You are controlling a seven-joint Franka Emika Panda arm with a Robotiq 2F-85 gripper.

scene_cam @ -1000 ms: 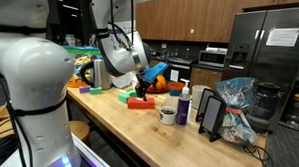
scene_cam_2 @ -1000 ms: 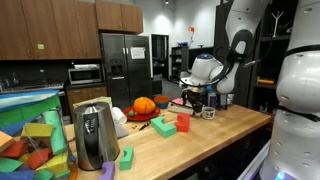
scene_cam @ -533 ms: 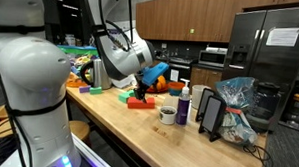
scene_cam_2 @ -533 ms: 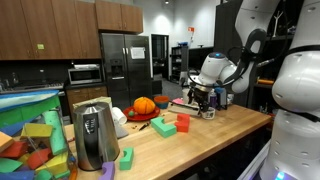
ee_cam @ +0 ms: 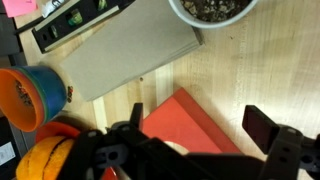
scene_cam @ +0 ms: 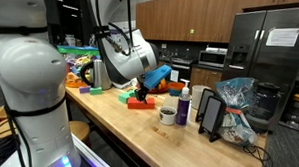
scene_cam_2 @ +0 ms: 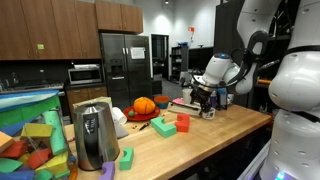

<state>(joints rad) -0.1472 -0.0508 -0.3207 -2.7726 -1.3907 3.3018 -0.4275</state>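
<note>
Wide open, the end effector (ee_cam: 197, 130) hung tilted, above and to one side of the red block (ee_cam: 185, 108). The block lay flat on the worktop (ee_cam: 250, 70), below and to one side of the spread fingers. Its long axis ran left to right in the first exterior view.

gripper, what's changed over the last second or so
The gripper moved sideways, away from the kettle and closer to the bowl. Its jaws stand open above and to one side of the red block; nothing was gripped or let go. The kettle, bowl and red block stayed where they were.
</note>
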